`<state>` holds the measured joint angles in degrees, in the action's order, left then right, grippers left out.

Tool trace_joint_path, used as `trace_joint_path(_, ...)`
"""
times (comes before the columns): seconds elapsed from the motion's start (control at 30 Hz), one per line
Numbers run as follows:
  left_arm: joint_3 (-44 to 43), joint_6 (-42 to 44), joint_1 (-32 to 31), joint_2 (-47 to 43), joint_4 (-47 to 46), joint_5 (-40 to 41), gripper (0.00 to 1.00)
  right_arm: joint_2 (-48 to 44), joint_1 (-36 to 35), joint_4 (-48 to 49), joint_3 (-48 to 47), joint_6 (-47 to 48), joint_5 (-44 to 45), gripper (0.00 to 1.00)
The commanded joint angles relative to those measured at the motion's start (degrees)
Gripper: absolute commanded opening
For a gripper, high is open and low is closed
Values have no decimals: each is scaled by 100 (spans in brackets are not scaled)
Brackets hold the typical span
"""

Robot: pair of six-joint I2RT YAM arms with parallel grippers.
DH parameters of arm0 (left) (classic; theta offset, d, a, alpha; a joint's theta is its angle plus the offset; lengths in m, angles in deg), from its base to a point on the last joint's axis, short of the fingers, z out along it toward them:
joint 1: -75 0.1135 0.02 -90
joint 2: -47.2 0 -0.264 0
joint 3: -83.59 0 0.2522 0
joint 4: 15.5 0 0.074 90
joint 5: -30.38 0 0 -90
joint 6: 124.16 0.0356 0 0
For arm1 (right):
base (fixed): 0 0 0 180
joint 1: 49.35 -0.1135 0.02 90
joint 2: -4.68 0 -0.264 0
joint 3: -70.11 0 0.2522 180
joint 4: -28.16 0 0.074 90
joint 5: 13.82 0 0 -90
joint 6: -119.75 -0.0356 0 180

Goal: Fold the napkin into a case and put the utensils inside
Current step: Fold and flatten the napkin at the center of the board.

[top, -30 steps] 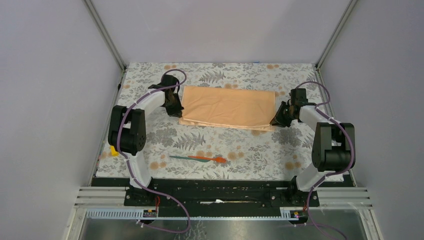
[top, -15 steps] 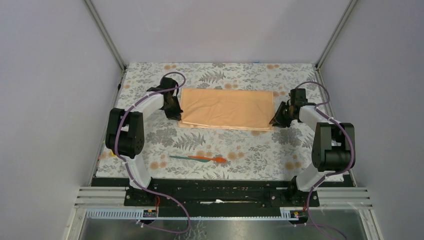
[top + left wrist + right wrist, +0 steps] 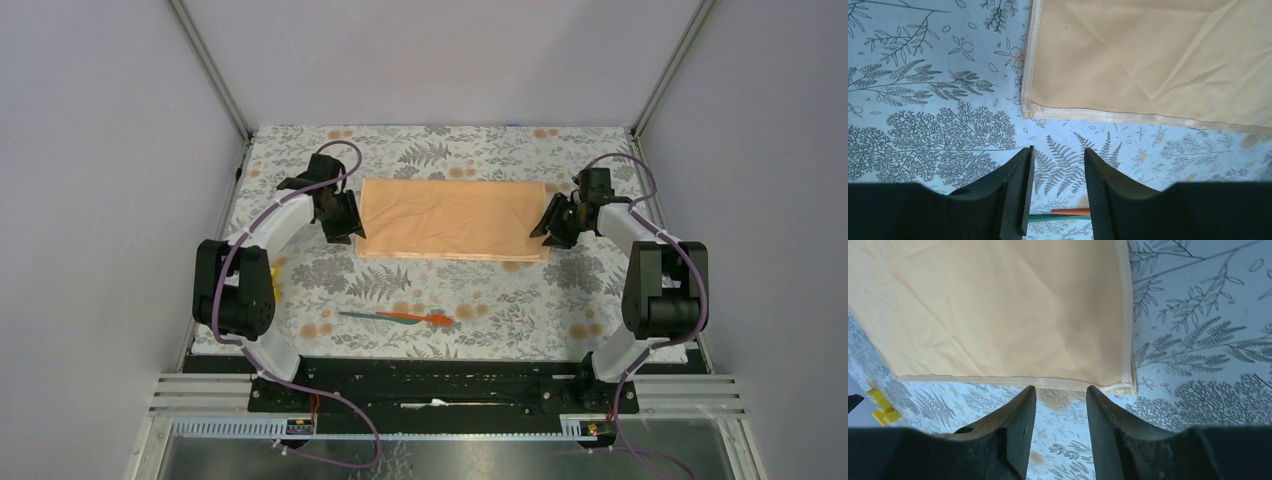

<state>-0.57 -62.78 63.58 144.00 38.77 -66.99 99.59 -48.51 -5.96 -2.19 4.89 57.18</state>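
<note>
At far centre of the table, the napkin (image 3: pixel 452 218) is seen lying flat as a wide peach-orange rectangle on the grey floral tablecloth (image 3: pixel 470 290). Vs. 1 s ago, both ends have been let go. The left gripper (image 3: pixel 347 226), then pressed at the near-left corner, has been drawn back and slightly outward, w/ its elbow swung further left. The right gripper (image 3: pixel 547 226), then low at the near-right corner, has been lifted and shifted toward the far side. The near edge, earlier skewed and overhanging at the left, is now laid straighter, and the cloth is set squarer.

Fingers, L and R: a moderate gap is shown in both wrist views, w/ nothing held between; tablecloth is seen through each gap, w/ parts of the utensils also in the left one. Each pair is held just short of a near corner of the napkin, not touching it.

Containers: the napkin is folded in layers, w/ a doubled hem showing along the near edge and at the right corner, but whether a pocket is formed cannot be told. The utensils (image 3: pixel 395 317) are left on the tablecloth, well apart from the napkin, nearer the arm bases: a teal piece and an orange-red piece, end to end approx., slightly overlapped.

Materials: soft matte cloth w/ faint diagonal creases and a shinier stitched border; thin plastic cutlery; black ribbed finger pads. A small yellow block (image 3: pixel 882 407) is seen at the left table edge.
</note>
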Motion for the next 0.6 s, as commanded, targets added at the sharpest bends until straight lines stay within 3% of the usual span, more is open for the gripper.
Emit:
trace_joint_path(0.0,-159,-41,157,59,-115,-588,47,248,-58,25,-334,-8,-409,50)
trace_joint_path(0.4,-10,-465,138,638,-449,-260,51,468,-56,91,-334,28,-46,53)
trace_joint_path(0.57,152,-500,119,714,-580,-88,45,530,-57,353,-130,-114,37,49)
